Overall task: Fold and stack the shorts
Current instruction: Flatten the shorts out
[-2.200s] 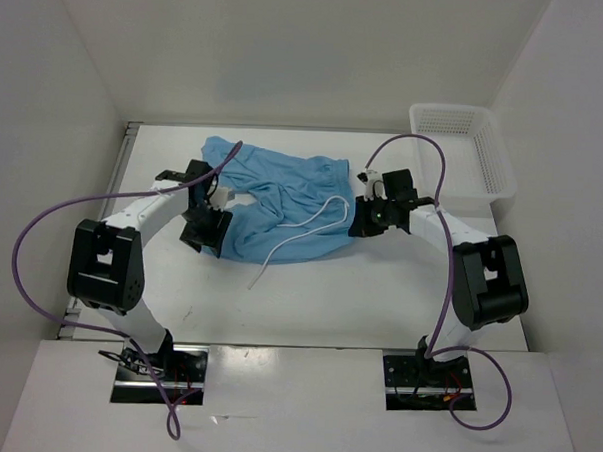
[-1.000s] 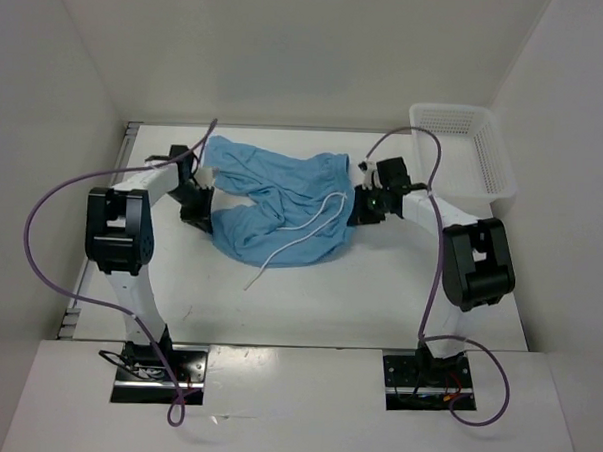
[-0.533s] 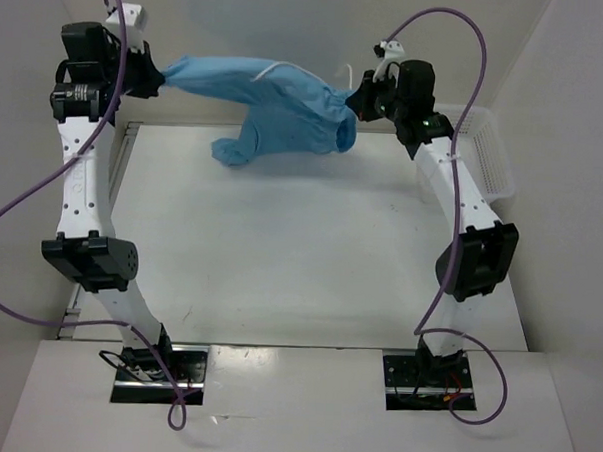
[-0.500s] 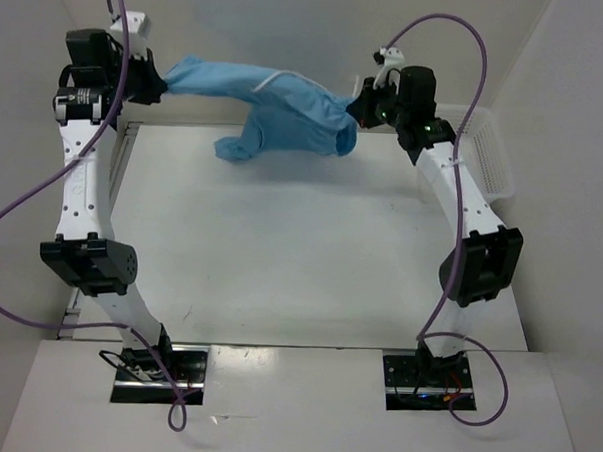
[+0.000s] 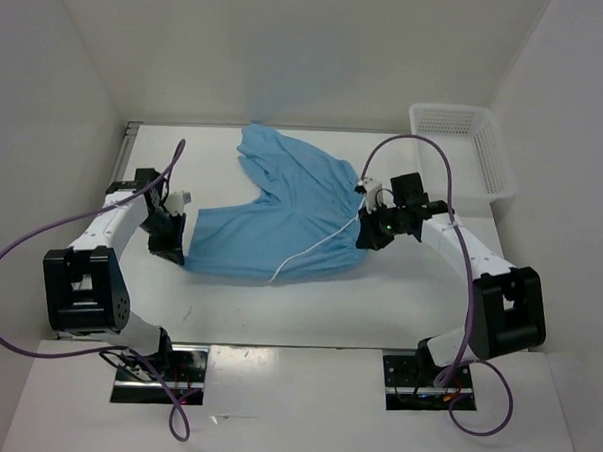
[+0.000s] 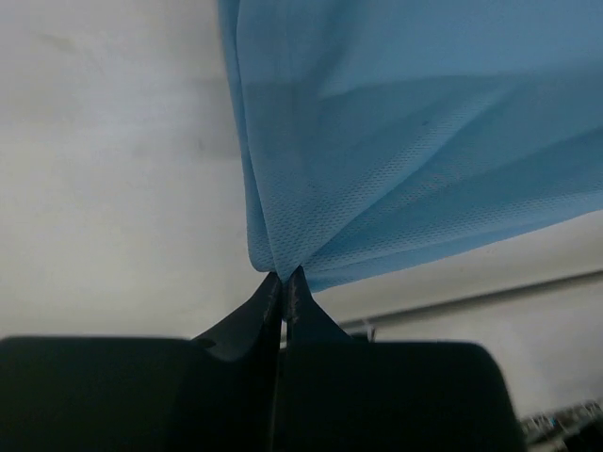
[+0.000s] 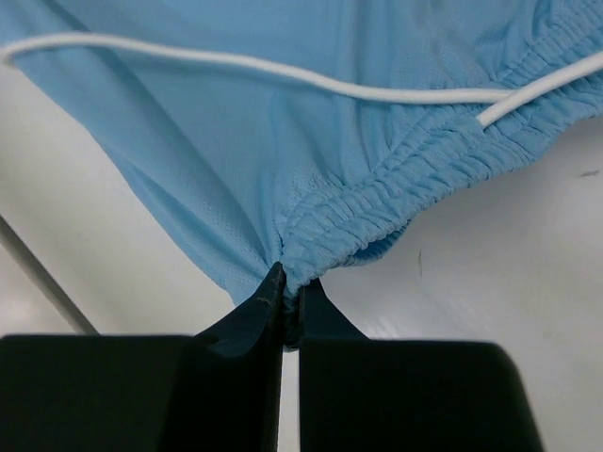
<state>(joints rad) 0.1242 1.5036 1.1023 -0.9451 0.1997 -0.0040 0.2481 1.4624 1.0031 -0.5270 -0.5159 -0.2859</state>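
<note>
The light blue shorts lie only partly on the table between both arms, one leg reaching toward the back. A thin white drawstring trails across the right half. My left gripper is shut on a corner of a leg hem at the shorts' left end. My right gripper is shut on the gathered elastic waistband at the right end, the drawstring running just beyond it. The cloth hangs taut from both pinches in the wrist views.
A white plastic mesh basket stands at the back right corner. White walls close in the table on the left, back and right. Purple cables loop from both arms over the table.
Both arms have come down from high near the back wall, where they held the shorts stretched in the air. The shorts now lie only partly on the table, still gripped at both ends.
</note>
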